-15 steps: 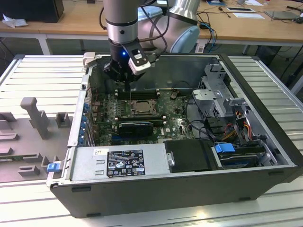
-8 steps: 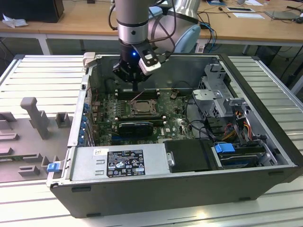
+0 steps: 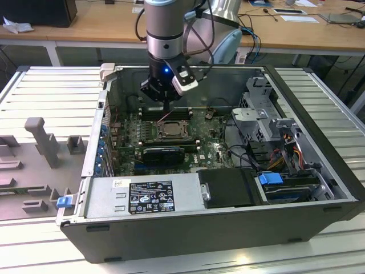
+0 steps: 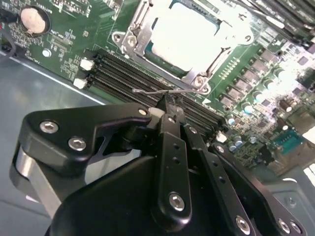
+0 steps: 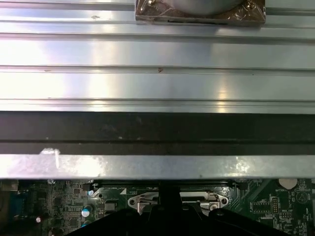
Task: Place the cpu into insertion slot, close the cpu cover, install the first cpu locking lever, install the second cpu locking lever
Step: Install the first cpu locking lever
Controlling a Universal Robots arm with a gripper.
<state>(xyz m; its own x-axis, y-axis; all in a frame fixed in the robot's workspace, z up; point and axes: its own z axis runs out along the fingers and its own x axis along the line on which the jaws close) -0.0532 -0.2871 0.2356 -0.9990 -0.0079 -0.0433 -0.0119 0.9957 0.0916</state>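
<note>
**Item: cpu**
- Location: seated in the insertion slot on the green board, inside the open computer case. In the exterior view, at 6 o'clock of the gripper and close under it.
- Covering: framed by the cpu cover, which appears to lie flat over the chip's edges, with the pale top showing through the cut-out.
- Handling, as judged: light, rigid and flat, with a smooth metal top likely to slip under a pinch. Best taken by two opposite edges, never by the underside. Pin field beneath probably very fragile, so no sideways drag.

**Item: locking lever**
- Description: thin springy wire raised at a slant from the socket's corner, out over the black memory slots.
- Handling, as judged: stiff against bending but small and easy to lose. Best taken near its free hooked end.

**Item: gripper**
- State: fingers drawn together with no gap between the tips, and the tips right at the wire lever.
- Contact: not pinching it; cannot tell whether pressing or merely touching it.

**Hidden or unclear**
- Chip top washed out by glare in the second wrist view, so no markings or seating gap readable.
- Socket pins fully covered.
- A second lever not made out.
- Cover partly cut off behind the black gripper body in the first wrist view.
- Lever hook and latch tab too fine to judge
</note>
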